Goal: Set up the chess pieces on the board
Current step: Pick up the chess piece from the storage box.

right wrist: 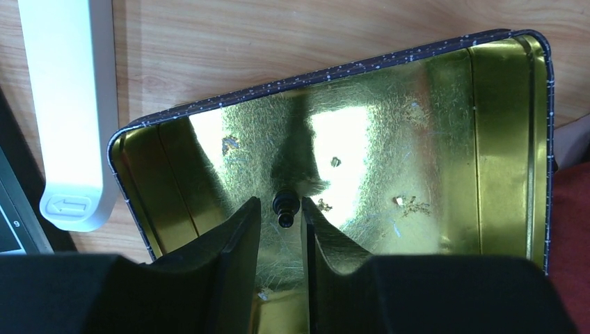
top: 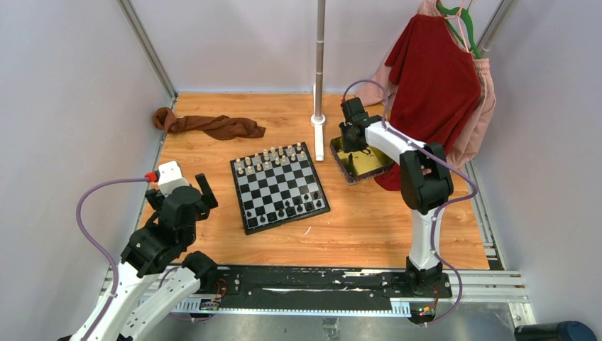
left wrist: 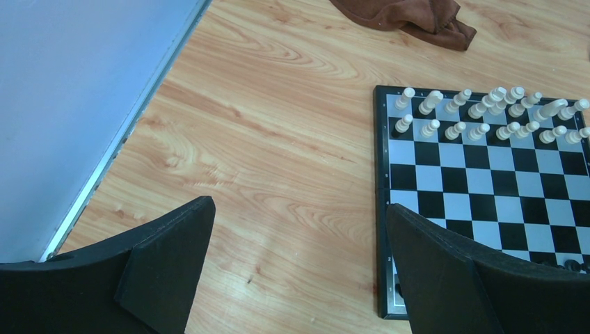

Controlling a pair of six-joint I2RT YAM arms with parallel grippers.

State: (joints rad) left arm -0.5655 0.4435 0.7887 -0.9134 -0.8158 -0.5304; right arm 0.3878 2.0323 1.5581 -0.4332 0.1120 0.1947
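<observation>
Two hands share the job, and only one is at work. Furthest left, the left hand (left wrist: pixel 299 209) hangs above bare tabletop (top: pixel 355 227) beside the board's left edge. Its fingers are spread wide and nothing is between them. A brown cloth (top: pixel 213 126) lies crumpled at the far left, well apart from everything.

In the middle sits the board (top: pixel 278 186). The cream pieces (left wrist: pixel 487 115) stand in the two far rows, and that side looks complete. The black pieces (top: pixel 291 208) occupy the near rows, which seem only partly filled, though the overhead view is too small to count the gaps.

To the right, just beyond the board's far corner, is the gold tin (right wrist: pixel 431 125). The right hand (right wrist: pixel 280 203) reaches down into it. Its fingertips stand a narrow way apart, flanking a single black piece (right wrist: pixel 285 207) on the tin's floor. I cannot tell whether the pads already press on it. I see no other whole piece in the tin, only flecks.

So the step in hand is fetching a black piece from the tin. Next the fingers must pinch squarely on this tiny figure and lift it straight up clear of the tin's wall. Then comes a carry leftward to an empty near-row square. The piece must go down upright without knocking its neighbours, which looks like the harder part.
</observation>
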